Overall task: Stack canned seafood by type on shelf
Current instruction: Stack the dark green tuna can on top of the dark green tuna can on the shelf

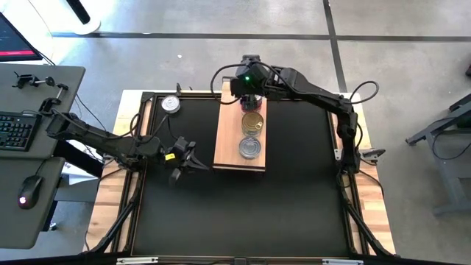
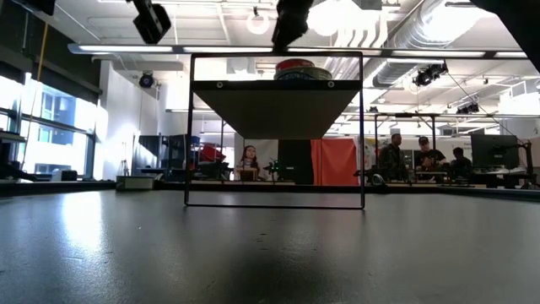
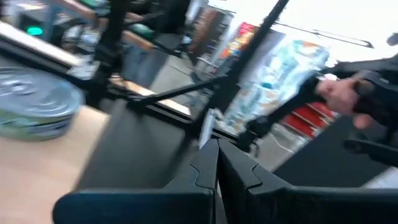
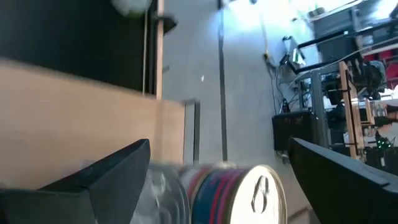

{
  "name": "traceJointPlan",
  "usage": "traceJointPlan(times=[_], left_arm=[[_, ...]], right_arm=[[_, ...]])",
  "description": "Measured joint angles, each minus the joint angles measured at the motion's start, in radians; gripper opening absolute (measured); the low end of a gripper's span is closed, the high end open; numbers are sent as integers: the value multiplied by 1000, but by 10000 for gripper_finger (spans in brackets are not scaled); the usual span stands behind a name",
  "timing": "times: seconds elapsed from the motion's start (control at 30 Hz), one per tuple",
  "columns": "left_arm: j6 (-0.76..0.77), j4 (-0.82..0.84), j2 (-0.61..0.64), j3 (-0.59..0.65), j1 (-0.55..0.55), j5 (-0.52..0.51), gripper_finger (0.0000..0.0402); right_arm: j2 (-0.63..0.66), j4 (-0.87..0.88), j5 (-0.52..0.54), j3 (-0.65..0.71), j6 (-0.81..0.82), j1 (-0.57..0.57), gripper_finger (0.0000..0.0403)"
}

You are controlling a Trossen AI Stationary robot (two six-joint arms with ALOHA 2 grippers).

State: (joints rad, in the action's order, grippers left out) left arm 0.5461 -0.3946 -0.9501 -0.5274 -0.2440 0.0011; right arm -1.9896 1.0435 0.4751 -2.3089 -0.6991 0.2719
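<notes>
Right gripper (image 1: 251, 99) stood wide over the shelf (image 1: 229, 143), hiding one tin (image 4: 239, 191); left gripper (image 1: 179, 174) pinched shut, empty.

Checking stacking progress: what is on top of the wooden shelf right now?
On the shelf the high view shows a silver tin and a gold tin. The open right gripper hovers over the far end, covering whatever lies beneath it.

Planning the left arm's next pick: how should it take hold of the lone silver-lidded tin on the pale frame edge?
Grip the flat round silver-lidded tin across its low side wall, descending from straight above. It lies lid-up, alone, so fingers can straddle it.
</notes>
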Motion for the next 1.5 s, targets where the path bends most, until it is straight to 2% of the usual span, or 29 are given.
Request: traceJointPlan(times=[0.1,0.33,0.5,0.7,0.87,1.13,1.33,1.5], left_arm=[[-33,-23,1,0,0,38,0],[-28,-24,31,-1,50,47,0],[-64,142,42,-91,127,116,0],[-199,393,25,-224,213,131,0],[-250,431,21,-251,283,131,0],[-238,434,21,-251,392,128,0],[-208,455,21,-251,450,51,0],[-178,534,34,-251,503,-56,0]], right_arm=[[0,-63,0,0,49,-19,374],[1,-178,-40,0,227,-60,374],[1,-155,-143,0,408,-65,374],[24,-159,-167,0,431,-71,374],[59,-188,-170,-1,429,-79,374],[99,-260,-198,-1,429,-101,374],[100,-293,-196,-1,453,-117,374],[100,-288,-196,-1,675,-118,374]])
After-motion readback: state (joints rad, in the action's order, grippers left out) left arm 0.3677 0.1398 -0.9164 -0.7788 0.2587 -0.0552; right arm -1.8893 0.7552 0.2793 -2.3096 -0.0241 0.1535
